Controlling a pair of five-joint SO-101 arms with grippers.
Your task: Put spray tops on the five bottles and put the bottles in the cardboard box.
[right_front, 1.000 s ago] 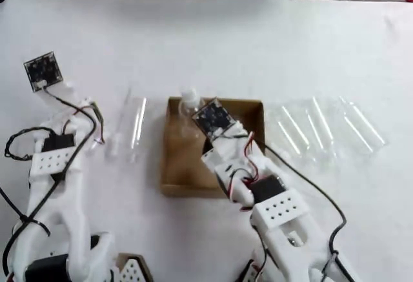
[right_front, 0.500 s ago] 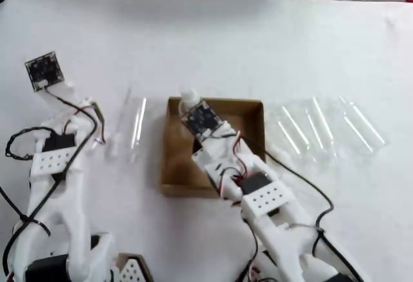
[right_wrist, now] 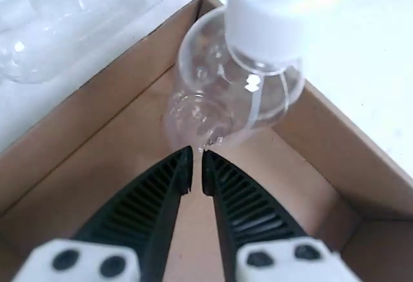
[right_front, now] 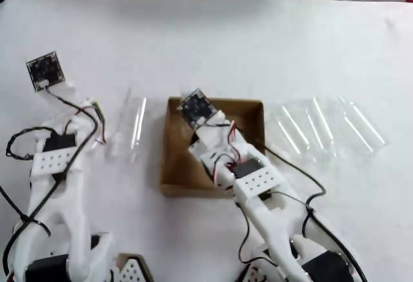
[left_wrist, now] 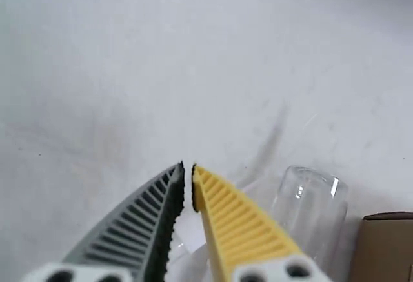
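Right fingers [right_wrist: 164, 198]: black, shut tip to tip, nothing btwn them, low inside the cardboard box [right_wrist: 97, 101]. Capped bottle [right_wrist: 226, 95] just past the tips, clear body w/ white spray top [right_wrist: 284, 4], tucked into a box corner. Touching the tips or not: can't tell. Two box walls close in on either side of that bottle and meet right behind it, so tight room ahead. Bare box floor on both sides of the fingers and back toward the wrist. Over the wall to one side, lone bottle [right_wrist: 71, 24], clear, lying on the white worktop [right_wrist: 361, 88] close alongside the box.

Left fingers [left_wrist: 232, 217]: one grey, one yellow, closed tooth to tooth, holding nothing, above the worktop. One end of the lone bottle sits near the yellow finger's outer side, w/ a corner of the box just beyond it. Ahead of the tips and off the grey side, broad bare worktop.

From the high view: right arm [right_front: 258, 185] stretched across the box, left arm [right_front: 55, 159] well apart from it, lone bottle btwn left arm and box. Row of clear bottles [right_front: 329, 130] lying beyond the box's other side, well apart from both sets of fingers. Open worktop past the box out to the far edge.
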